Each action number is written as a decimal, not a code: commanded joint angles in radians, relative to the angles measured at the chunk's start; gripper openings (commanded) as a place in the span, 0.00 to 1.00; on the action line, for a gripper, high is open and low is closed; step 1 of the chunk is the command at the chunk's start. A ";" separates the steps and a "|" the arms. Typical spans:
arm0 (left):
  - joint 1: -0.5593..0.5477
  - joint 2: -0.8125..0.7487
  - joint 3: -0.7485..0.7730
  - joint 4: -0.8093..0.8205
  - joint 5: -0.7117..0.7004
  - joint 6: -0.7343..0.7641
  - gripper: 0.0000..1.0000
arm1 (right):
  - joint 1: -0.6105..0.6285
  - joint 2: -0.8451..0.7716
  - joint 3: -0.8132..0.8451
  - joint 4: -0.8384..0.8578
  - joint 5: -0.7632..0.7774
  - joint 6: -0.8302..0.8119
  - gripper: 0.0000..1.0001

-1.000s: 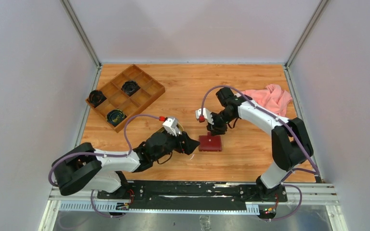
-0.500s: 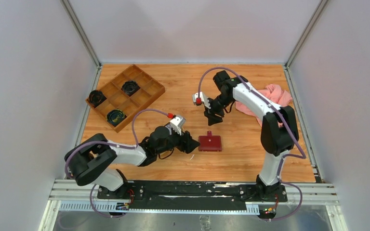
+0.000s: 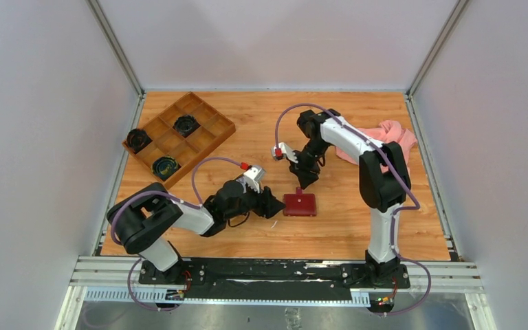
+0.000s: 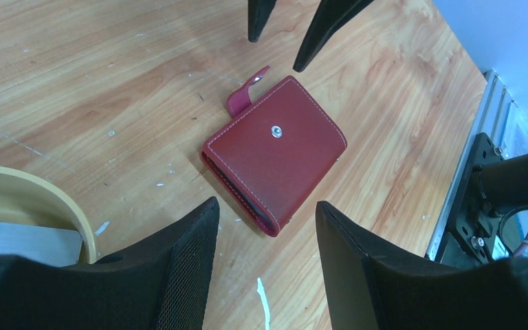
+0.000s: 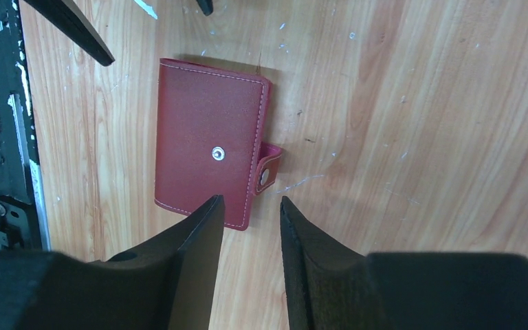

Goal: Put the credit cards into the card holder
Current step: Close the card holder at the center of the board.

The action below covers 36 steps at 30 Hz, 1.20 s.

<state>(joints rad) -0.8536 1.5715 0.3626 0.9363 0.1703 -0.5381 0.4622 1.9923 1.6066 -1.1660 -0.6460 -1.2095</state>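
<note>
The card holder (image 3: 300, 204) lies shut and flat on the wooden table, dark red, its snap tab (image 4: 247, 90) loose and sticking up. My left gripper (image 3: 272, 206) sits low just left of it, open and empty, with the card holder (image 4: 275, 151) ahead of its fingertips. My right gripper (image 3: 307, 180) hangs over the card holder's far edge, open and empty, near the tab (image 5: 268, 172). No credit cards are plainly in view. A greyish-white flat patch (image 4: 14, 234) shows inside the tray rim, and I cannot tell what it is.
A tan oval tray rim (image 4: 48, 201) lies by the left gripper, hidden under the arm in the top view. A brown compartmented box (image 3: 203, 141) with dark round items sits at the back left. A pink cloth (image 3: 388, 137) lies at the back right.
The right gripper pulled back from the card holder, then returned to its far edge, uncovering the tab. The left gripper stayed beside the holder with narrower jaws, its arm swinging right.
</note>
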 commanded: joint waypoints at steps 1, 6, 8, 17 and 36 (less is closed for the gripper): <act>0.019 0.008 0.004 0.082 0.037 0.009 0.59 | 0.010 0.015 0.029 -0.043 0.048 0.021 0.39; 0.021 -0.007 0.097 0.012 0.086 0.198 0.70 | -0.069 -0.070 -0.070 0.023 -0.066 0.141 0.39; 0.037 0.016 0.185 -0.101 0.151 0.251 0.71 | -0.073 -0.114 -0.145 0.061 -0.088 0.193 0.34; 0.123 0.166 0.381 -0.214 0.322 0.179 0.62 | -0.128 -0.134 -0.285 0.083 -0.199 0.339 0.05; 0.123 0.337 0.511 -0.216 0.417 0.273 0.42 | -0.234 0.017 -0.291 0.121 -0.331 0.518 0.00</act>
<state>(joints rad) -0.7288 1.8793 0.8532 0.7223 0.5564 -0.2852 0.2268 1.9976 1.3262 -1.0367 -0.9413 -0.7124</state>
